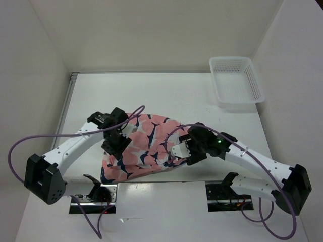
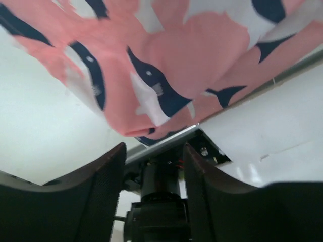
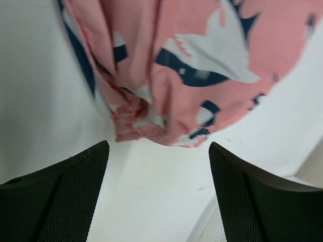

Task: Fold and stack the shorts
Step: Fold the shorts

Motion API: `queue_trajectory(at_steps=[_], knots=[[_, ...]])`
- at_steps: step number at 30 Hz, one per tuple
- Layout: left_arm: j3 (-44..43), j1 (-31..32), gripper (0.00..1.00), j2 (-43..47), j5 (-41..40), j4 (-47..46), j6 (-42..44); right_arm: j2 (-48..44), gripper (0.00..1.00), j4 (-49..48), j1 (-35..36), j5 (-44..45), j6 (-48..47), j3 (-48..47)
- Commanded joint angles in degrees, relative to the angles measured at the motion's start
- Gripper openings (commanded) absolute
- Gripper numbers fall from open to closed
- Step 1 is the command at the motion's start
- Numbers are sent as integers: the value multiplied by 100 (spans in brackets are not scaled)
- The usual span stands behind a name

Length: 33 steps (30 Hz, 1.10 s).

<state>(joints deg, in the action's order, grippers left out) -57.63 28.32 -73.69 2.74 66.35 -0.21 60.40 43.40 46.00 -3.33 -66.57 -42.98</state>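
Note:
The salmon-pink shorts (image 1: 144, 146) with a navy and white print lie loosely spread on the white table near its front edge. My left gripper (image 1: 115, 143) hovers over their left side. In the left wrist view the gripper (image 2: 154, 151) is open and empty, with the shorts (image 2: 192, 55) just beyond the fingertips. My right gripper (image 1: 182, 151) is at the shorts' right edge. In the right wrist view it (image 3: 159, 151) is open and empty, with a bunched hem of the shorts (image 3: 151, 121) on the table just ahead of the fingers.
A white mesh basket (image 1: 236, 80) stands at the back right of the table. White walls close in the table on the left, back and right. The arm bases and their mounting plates (image 1: 93, 194) sit at the front edge.

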Motion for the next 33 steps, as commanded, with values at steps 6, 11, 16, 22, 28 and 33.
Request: queue_trajectory(at_steps=[6, 11, 16, 22, 28, 33], knots=[[-1048, -264, 84, 681, -1099, -1992, 21, -109, 95, -1342, -363, -325, 1869, -974], [-1180, -1553, 84, -987, -1145, -1933, 21, 1784, 95, -1203, -564, -265, 3744, -1738], [-962, -1917, 90, -1428, -1267, -2143, 21, 2959, 95, -1140, -1215, -545, 4888, -2382], [-539, -2032, 93, -1753, -760, -2143, 21, 3731, 97, -1202, -1690, -546, 5083, -2417], [-557, -1875, 83, -2368, 25, -2205, 21, 4357, 85, -1255, -1814, -887, 5145, -2557], [-644, -1760, 55, -2878, 262, -2196, 21, 4542, 55, -1368, -1814, -976, 5443, -2733]])
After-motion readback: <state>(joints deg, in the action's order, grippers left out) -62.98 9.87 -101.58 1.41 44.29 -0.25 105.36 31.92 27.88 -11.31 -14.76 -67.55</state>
